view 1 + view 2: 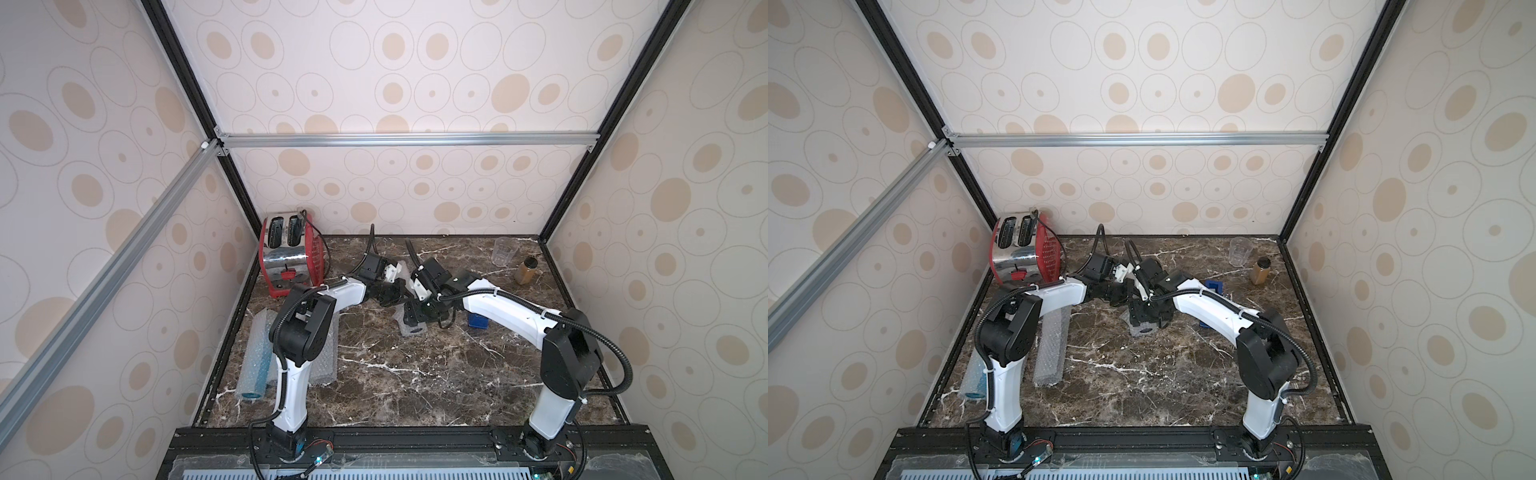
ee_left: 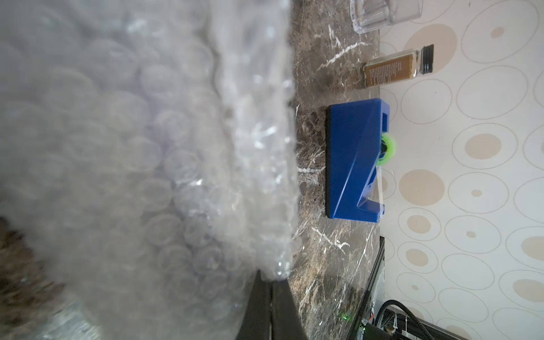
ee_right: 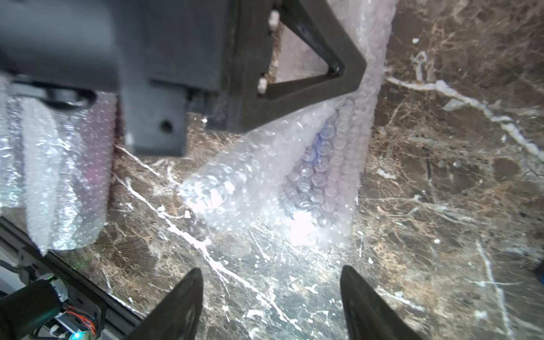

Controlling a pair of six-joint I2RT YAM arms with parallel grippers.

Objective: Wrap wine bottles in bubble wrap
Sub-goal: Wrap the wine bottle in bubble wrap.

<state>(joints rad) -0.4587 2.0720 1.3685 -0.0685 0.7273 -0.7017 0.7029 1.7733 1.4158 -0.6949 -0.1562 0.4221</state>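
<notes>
left jaws pinch the wrap, right jaws stand wide before it

the left gripper (image 2: 270, 282) has its jaws pressed together on an edge of the bubble wrap (image 3: 265, 176), which lies near the middle of the marble table (image 3: 441, 206). in the right wrist view one dark triangular finger (image 3: 306, 94) of that gripper bears on the far part of the roll. the right gripper (image 3: 272, 269) has its jaws spread with only bare marble between them. the roll's near end lies just beyond its fingertips, apart from them.

in both top views the two wrists crowd over the roll, so much of it is hidden. the left wrist view is mostly filled by blurred wrap close to the lens, and no bottle can be made out there. the wine bottle (image 3: 315, 159) shows only as a purple-blue smear behind the bubbles, its cap and label too unclear to tell. whether the wrap closes all the way round cannot be told.

the wrap is clear and whitish, crumpled into a loose tube that widens toward its near end, with bright glare there.

by the left arm's base lie a wrapped roll showing blue (image 1: 255, 368) and a greyer wrapped roll (image 1: 326, 365). a blue tape dispenser (image 2: 353, 162), an amber jar (image 2: 394, 67) and a clear cup (image 2: 382, 17) stand toward the table's right side.
</notes>
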